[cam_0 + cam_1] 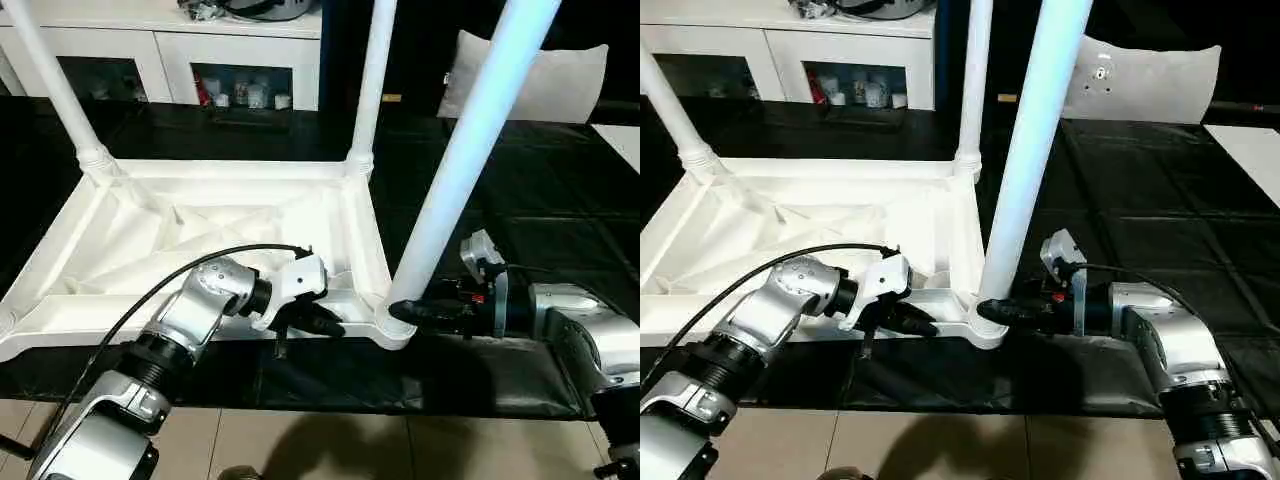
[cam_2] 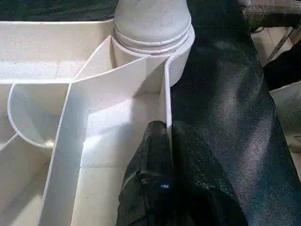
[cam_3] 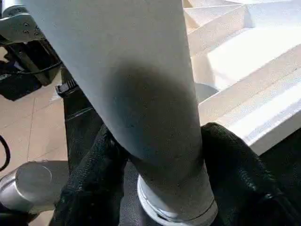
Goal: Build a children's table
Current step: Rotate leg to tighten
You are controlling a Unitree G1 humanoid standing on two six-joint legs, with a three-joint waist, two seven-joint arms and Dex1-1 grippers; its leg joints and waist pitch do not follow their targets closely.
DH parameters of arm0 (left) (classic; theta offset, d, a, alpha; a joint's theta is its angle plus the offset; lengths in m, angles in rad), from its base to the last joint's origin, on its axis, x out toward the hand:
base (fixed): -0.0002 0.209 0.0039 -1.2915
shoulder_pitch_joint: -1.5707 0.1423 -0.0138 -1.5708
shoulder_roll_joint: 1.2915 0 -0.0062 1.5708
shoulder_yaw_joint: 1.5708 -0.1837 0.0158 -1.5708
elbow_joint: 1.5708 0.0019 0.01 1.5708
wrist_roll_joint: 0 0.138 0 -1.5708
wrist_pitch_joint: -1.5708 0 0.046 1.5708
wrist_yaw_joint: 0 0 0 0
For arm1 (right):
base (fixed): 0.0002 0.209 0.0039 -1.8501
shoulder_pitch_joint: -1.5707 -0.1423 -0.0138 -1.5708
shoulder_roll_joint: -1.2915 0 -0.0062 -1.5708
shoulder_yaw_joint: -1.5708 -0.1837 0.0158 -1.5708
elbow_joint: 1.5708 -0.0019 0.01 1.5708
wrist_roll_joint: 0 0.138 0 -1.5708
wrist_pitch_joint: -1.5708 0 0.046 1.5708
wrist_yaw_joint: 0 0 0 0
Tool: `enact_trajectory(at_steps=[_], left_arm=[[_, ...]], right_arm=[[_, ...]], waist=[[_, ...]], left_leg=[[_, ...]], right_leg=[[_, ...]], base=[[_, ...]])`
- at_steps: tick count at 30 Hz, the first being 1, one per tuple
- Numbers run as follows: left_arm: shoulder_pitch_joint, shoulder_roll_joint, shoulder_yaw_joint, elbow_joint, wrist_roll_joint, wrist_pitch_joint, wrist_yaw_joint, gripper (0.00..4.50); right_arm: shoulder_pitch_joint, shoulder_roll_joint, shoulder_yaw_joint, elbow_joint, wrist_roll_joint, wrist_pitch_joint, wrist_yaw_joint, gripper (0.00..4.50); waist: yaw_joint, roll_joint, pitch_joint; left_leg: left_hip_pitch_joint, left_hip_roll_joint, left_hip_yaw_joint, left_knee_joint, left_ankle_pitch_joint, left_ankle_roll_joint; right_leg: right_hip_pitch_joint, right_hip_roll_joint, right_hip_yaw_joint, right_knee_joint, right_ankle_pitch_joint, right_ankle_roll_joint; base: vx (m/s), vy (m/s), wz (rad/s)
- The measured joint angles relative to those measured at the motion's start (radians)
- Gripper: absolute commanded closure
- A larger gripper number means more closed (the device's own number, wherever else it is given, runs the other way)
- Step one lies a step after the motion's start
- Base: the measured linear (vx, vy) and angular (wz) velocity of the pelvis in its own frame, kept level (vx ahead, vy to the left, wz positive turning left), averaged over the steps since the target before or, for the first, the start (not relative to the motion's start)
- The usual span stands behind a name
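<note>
Right now I see the white plastic rectangular table top [image 1: 200, 230] lying upside down on the big black-covered work table [image 1: 560, 200], ribs facing up. Three long white tube legs stand up from its round corner sockets: one at the far left [image 1: 55, 85], one at the far right [image 1: 370, 80], and one at the near right [image 1: 470, 150]. My right gripper [image 3: 160, 155] has its two black fingers [image 3: 235, 165] on either side of the near right leg, just above its socket, touching it on both sides. My left gripper [image 1: 320, 322] has its fingers closed on either side of the near edge wall of the table top, just left of that same socket. Far behind the work table stands a white cabinet [image 1: 170, 50].
</note>
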Motion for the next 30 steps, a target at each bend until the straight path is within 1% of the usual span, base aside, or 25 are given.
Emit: enact_trajectory(at_steps=[6, 9, 12, 15, 17, 18, 20, 22, 23, 24, 25, 27, 30], left_arm=[[0.004, -0.008, 0.003, -0.007, -0.007, 0.009, 0.001, 4.5], [0.006, -0.026, 0.023, -0.008, -0.014, 0.066, 0.029, 4.5], [0.004, -0.055, 0.046, 0.002, -0.005, 0.116, 0.107, 4.5], [-0.008, -0.104, 0.079, 0.028, 0.016, 0.162, 0.224, 4.5], [-0.044, -0.17, 0.101, 0.08, 0.042, 0.2, 0.367, 4.5], [-0.055, -0.195, 0.103, 0.093, 0.049, 0.212, 0.415, 4.5], [-0.057, -0.235, 0.103, 0.097, 0.055, 0.229, 0.477, 4.5], [-0.063, -0.249, 0.103, 0.106, 0.055, 0.231, 0.512, 4.5], [-0.064, -0.25, 0.103, 0.107, 0.057, 0.229, 0.521, 4.5], [-0.064, -0.25, 0.103, 0.107, 0.06, 0.226, 0.524, 4.5], [-0.064, -0.25, 0.103, 0.108, 0.064, 0.221, 0.524, 4.5], [-0.064, -0.25, 0.101, 0.108, 0.068, 0.213, 0.521, 4.5], [-0.063, -0.244, 0.095, 0.108, 0.073, 0.196, 0.507, 4.5]], right_arm=[[0.008, -0.001, -0.001, -0.018, 0.0, 0.01, -0.005, 2.41], [0.028, 0.021, -0.011, -0.054, 0.001, 0.038, -0.058, 2.41], [0.028, 0.07, -0.034, -0.066, -0.021, 0.065, -0.173, 2.41], [-0.011, 0.156, -0.061, -0.051, -0.07, 0.103, -0.359, 2.44], [-0.068, 0.258, -0.101, -0.004, -0.119, 0.126, -0.559, 2.46], [-0.086, 0.279, -0.107, 0.01, -0.137, 0.128, -0.622, 2.47], [-0.093, 0.29, -0.111, 0.012, -0.153, 0.13, -0.691, 2.47], [-0.101, 0.307, -0.108, 0.02, -0.176, 0.113, -0.734, 2.47], [-0.101, 0.31, -0.099, 0.027, -0.187, 0.093, -0.744, 2.16], [-0.101, 0.313, -0.093, 0.033, -0.197, 0.075, -0.749, 1.98], [-0.1, 0.315, -0.089, 0.035, -0.206, 0.063, -0.75, 1.85], [-0.099, 0.322, -0.09, 0.036, -0.21, 0.061, -0.748, 1.83], [-0.09, 0.312, -0.091, 0.025, -0.203, 0.064, -0.727, 1.45]], waist=[[0.0, 0.0, 0.0], [0.001, 0.002, -0.001], [-0.007, 0.003, -0.001], [-0.028, 0.003, -0.002], [-0.051, 0.004, -0.002], [-0.058, 0.004, -0.002], [-0.064, 0.003, -0.003], [-0.065, 0.004, -0.003], [-0.064, 0.004, -0.003], [-0.064, 0.004, -0.003], [-0.064, 0.004, -0.003], [-0.063, 0.004, -0.003], [-0.062, 0.004, -0.003]], left_leg=[[0.0, 0.0, 0.0, 0.0, 0.0, 0.0], [0.001, 0.0, 0.0, 0.0, 0.0, 0.0], [0.002, 0.0, 0.001, 0.0, 0.001, -0.001], [0.003, 0.0, 0.0, 0.003, 0.001, -0.002], [0.003, 0.0, -0.001, 0.007, 0.001, -0.002], [0.002, 0.0, -0.001, 0.007, 0.001, -0.002], [0.002, -0.001, -0.001, 0.007, 0.001, -0.001], [0.002, -0.002, -0.001, 0.006, 0.001, -0.001], [0.002, -0.001, -0.001, 0.006, 0.001, -0.001], [0.002, -0.001, -0.001, 0.006, 0.001, -0.001], [0.002, -0.001, -0.001, 0.005, 0.001, -0.001], [0.002, -0.001, -0.001, 0.004, 0.001, -0.001], [0.001, -0.001, -0.001, 0.003, 0.001, -0.001]], right_leg=[[0.0, 0.0, 0.0, 0.0, 0.0, 0.0], [0.001, 0.0, 0.0, 0.0, 0.0, 0.0], [0.005, 0.0, 0.0, 0.0, -0.002, 0.004], [0.006, 0.0, 0.001, 0.0, -0.002, 0.004], [0.005, 0.0, 0.001, -0.001, -0.002, 0.004], [0.004, -0.001, 0.001, -0.002, -0.002, 0.004], [0.006, -0.002, 0.001, -0.005, -0.002, 0.004], [0.006, -0.002, 0.001, -0.005, -0.002, 0.004], [0.006, -0.002, 0.0, -0.004, -0.002, 0.004], [0.006, -0.002, 0.0, -0.004, -0.001, 0.004], [0.006, -0.002, 0.0, -0.004, -0.001, 0.004], [0.005, -0.002, 0.0, -0.004, -0.001, 0.004], [0.005, -0.002, 0.0, -0.004, -0.001, 0.004]], base=[[0.0, 0.0, 0.0], [0.0, 0.0, 0.0], [0.0, 0.0, 0.0], [0.0, 0.0, 0.0], [0.0, 0.0, 0.0], [0.0, 0.0, 0.0], [0.0, 0.0, 0.0], [0.0, 0.0, 0.0], [0.0, 0.0, 0.0], [0.0, 0.0, 0.0], [0.0, 0.0, 0.0], [0.0, 0.0, 0.0], [0.0, 0.0, 0.0]])
